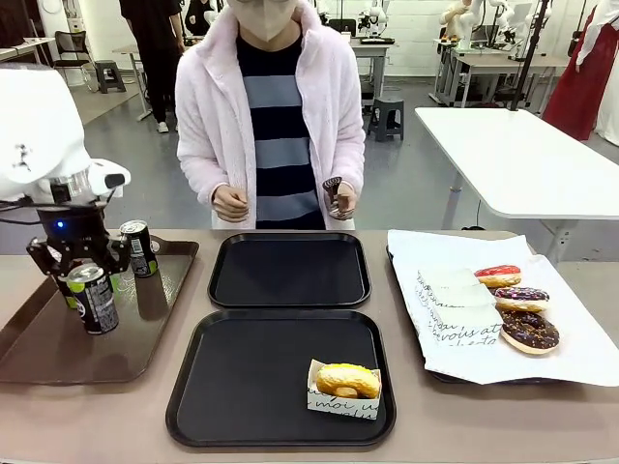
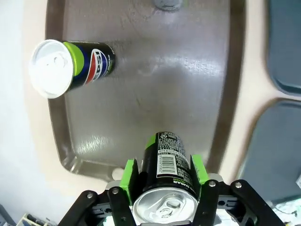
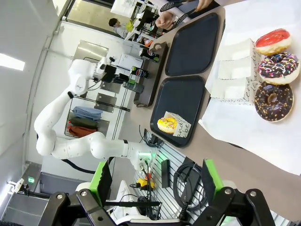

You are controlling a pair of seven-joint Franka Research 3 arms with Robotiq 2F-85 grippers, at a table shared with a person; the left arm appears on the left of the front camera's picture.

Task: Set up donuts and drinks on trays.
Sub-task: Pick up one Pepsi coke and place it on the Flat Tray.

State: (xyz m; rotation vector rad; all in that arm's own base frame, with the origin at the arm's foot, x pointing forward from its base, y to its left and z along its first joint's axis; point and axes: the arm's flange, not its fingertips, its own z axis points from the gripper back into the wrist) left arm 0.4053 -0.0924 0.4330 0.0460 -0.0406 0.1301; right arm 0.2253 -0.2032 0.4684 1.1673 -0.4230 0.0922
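You have one tan counter [image 1: 580, 425] carrying four trays. A large brown plastic tray [image 1: 39, 358] lies at the left. Two glossy black square plastic trays lie in the middle, the far black tray [image 1: 290, 271] and the near black tray [image 1: 242, 377]. A tray lined with white paper [image 1: 580, 338] lies at the right. A person in a pale pink fleece jacket [image 1: 280, 116] stands at the far side.

You can count four ring donuts. Three lie in a row on the white paper: a red-pink iced donut [image 1: 498, 275] farthest, a sprinkled chocolate donut [image 1: 522, 297] in the middle and a darker chocolate donut [image 1: 530, 331] nearest. White script-printed paper holders [image 1: 455, 300] lie just left of them. The fourth, a yellow-iced donut [image 1: 348, 379], sits in a paper holder in the near black tray's near right corner.

There are three slim black drink cans with silver tops, all at the brown tray. The Pepsi can [image 1: 140, 248] stands upright toward its far right corner. Your left hand [image 2: 162, 172] grips the green-marked can [image 1: 94, 298], slightly tilted, with green pads on both its sides. Your right hand [image 3: 156, 181] stands wide, holding nothing.
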